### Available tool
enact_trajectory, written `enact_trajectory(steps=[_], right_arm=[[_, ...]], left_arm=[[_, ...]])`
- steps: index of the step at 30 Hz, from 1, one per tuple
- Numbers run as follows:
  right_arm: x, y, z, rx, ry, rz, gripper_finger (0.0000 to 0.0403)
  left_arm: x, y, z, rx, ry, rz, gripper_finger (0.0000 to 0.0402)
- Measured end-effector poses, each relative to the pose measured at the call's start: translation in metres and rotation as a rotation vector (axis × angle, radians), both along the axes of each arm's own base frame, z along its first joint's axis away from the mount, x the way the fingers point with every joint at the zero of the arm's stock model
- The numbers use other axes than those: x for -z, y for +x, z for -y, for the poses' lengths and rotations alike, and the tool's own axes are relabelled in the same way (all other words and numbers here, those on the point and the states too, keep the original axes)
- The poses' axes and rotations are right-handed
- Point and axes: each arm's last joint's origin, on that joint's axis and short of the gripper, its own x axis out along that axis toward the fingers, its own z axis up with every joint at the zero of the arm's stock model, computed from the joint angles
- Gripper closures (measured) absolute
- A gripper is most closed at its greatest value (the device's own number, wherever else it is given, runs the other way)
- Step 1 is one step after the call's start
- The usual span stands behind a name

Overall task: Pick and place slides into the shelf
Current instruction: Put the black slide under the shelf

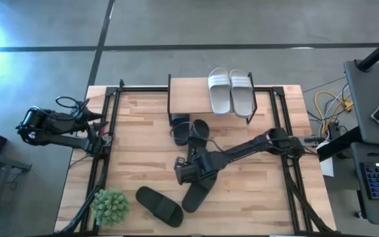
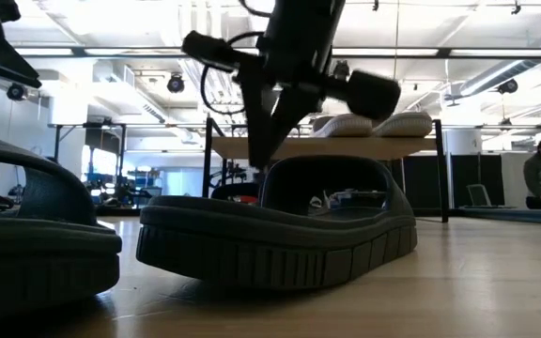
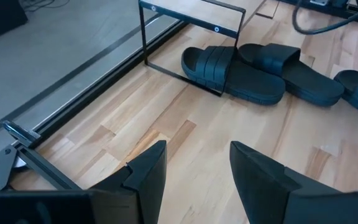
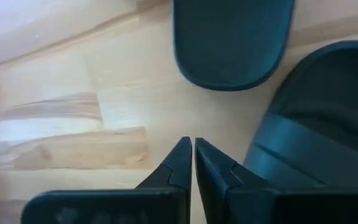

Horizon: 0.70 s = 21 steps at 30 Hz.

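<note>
Two hands above a tabletop [image 1: 143,131] with slides.
Left hand [image 3: 194,168], fingers spread, waits at the edge. Right hand [image 4: 193,163], fingers pressed together, hovers just beside a black slide [image 4: 328,124]; beyond it, two white slides [image 1: 230,91] top the shelf [image 1: 186,99].

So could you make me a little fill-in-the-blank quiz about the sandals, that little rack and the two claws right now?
1. The two light grey striped slides lie on the ____ board of the small black-framed wooden-topped shelf.
2. The number of flat black slides on the wooden table is ____.
3. The right claw, just above the table beside a black slide, has its fingers ____.
4. The left claw, waiting at the table's left edge, is ____.

Missing words: top; four; shut; open
</note>
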Motion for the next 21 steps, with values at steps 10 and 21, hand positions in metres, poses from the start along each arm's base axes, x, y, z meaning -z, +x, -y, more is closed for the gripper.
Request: enact_trajectory(steps=[10, 21], right_arm=[[0.025, -0.001, 0.004, -0.111, 0.016, -0.015, 0.0390], [0.048, -0.009, 0.027, -0.061, -0.011, -0.107, 0.0390]], left_arm=[[0.000, 0.000, 0.000, 0.001, 0.000, 0.000, 0.0240], [0.000, 0.000, 0.000, 0.001, 0.000, -0.001, 0.0240]])
